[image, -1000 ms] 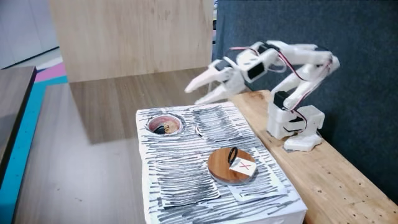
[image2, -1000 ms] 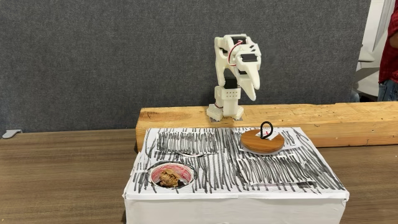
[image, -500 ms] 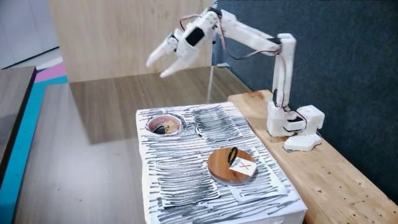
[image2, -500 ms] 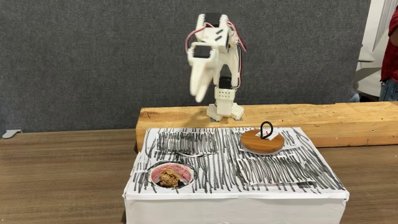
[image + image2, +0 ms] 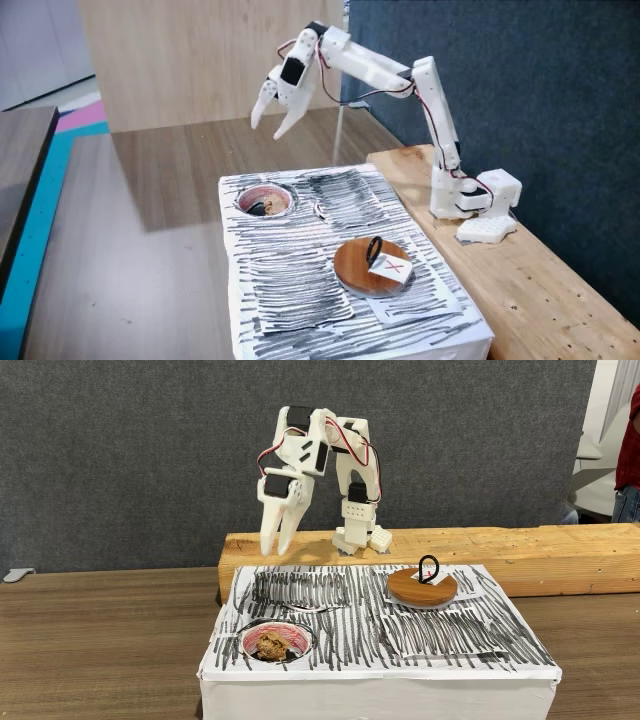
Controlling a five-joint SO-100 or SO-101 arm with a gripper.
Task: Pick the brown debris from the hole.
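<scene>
Clearly the brown debris [image 5: 269,647] sits inside the hole [image 5: 247,636] at lower left of the frame; it looks light, crumpled and soft, best pinched across its middle, while the gripper [image 5: 269,121] hangs empty with jaws parted, well above

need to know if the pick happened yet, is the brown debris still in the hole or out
In. The brown debris sits inside the hole, and the gripper hangs open and empty well above the box.

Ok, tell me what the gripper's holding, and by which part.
Nothing. The gripper hangs open in the air above the box, and the debris lies in the hole.
</scene>
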